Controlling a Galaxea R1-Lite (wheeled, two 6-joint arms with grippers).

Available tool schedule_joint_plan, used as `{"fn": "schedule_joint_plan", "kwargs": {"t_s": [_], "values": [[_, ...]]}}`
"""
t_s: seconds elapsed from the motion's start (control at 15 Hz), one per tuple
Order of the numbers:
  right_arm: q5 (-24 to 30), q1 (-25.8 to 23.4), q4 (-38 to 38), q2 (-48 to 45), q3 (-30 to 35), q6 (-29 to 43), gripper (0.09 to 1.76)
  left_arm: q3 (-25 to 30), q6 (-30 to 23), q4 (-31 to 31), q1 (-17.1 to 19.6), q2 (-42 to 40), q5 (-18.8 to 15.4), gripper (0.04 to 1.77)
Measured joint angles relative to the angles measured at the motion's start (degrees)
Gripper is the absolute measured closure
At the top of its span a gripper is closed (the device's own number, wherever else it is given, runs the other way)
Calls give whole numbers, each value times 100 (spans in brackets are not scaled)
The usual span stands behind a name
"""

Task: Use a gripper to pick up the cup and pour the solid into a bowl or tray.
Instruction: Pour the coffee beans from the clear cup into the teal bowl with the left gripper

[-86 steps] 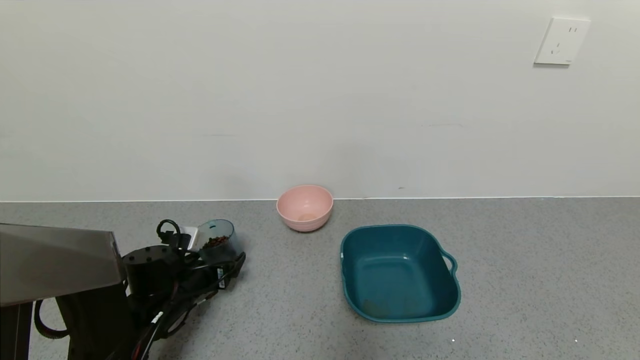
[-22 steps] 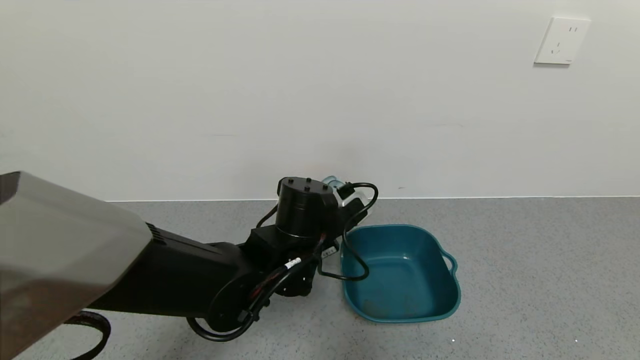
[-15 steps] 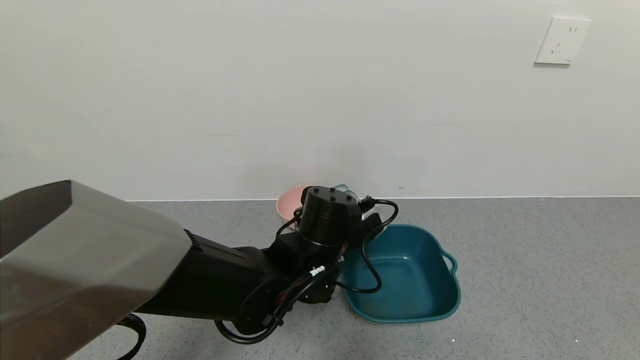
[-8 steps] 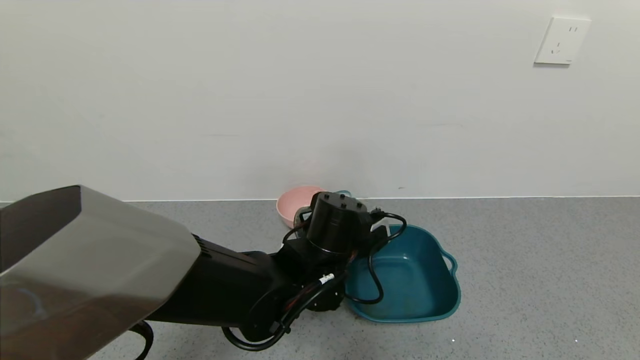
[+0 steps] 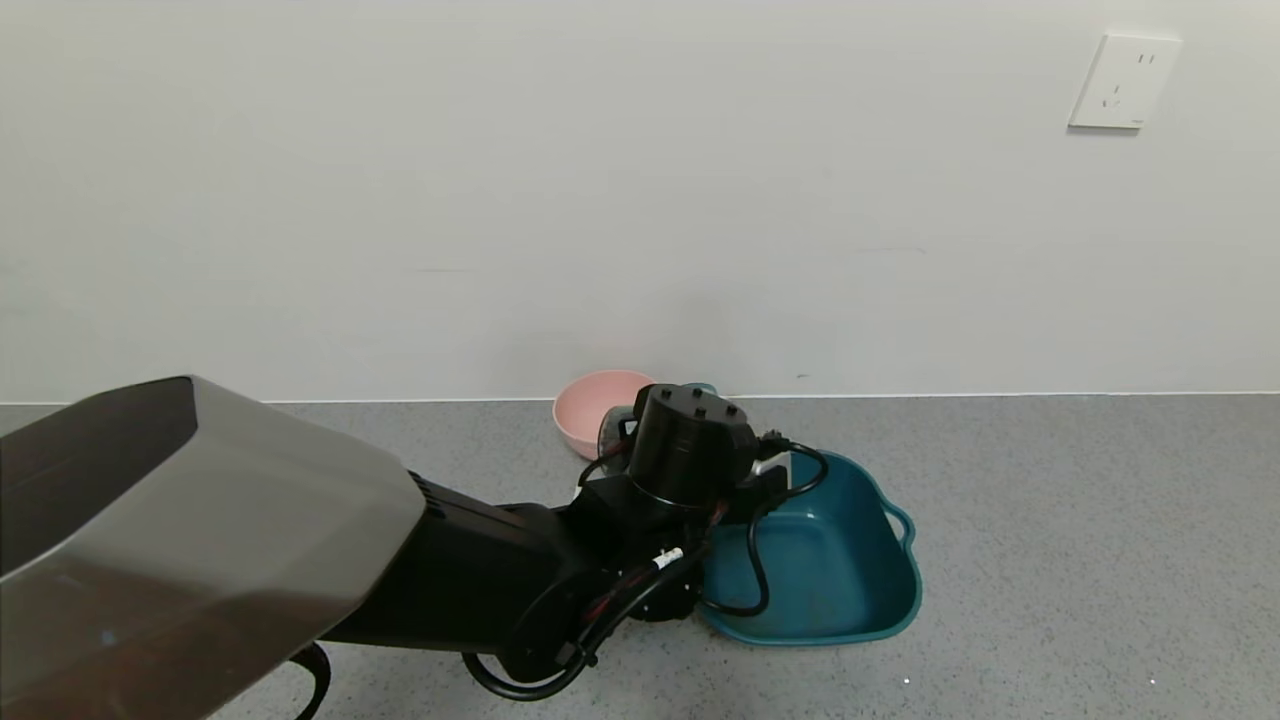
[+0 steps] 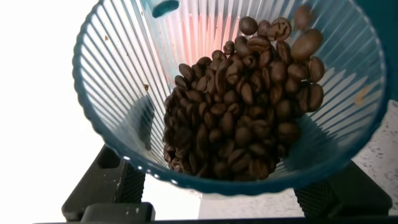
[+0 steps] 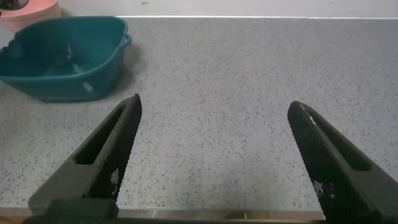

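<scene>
Cup [image 6: 230, 93] picked up, clamped in left gripper [image 6: 230, 199], mid-frame in head view at the teal basin's [image 5: 860, 610] left rim, beside pink bowl [image 5: 585, 410]. Beans [image 6: 242, 118] sit inside the tilted cup; pouring remains. Right gripper [image 7: 214, 162] wide, holding nothing, parked well apart from the basin.

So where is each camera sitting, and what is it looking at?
Head view: on the robot's head, looking forward and down at the counter and wall; the left arm reaches toward the teal basin.
Left wrist view: on the left wrist, looking into the cup of coffee beans held by the left gripper.
Right wrist view: on the right wrist, looking across the counter past the open right gripper.
Head and right wrist views both show the basin and the pink bowl.
</scene>
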Motion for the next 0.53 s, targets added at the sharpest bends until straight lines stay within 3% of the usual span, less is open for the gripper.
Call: {"fn": "schedule_joint_plan", "kwargs": {"t_s": [0.53], "values": [[0,2,2,0,0,-2,14,-59,673,-50,-193,100,7,51]]}}
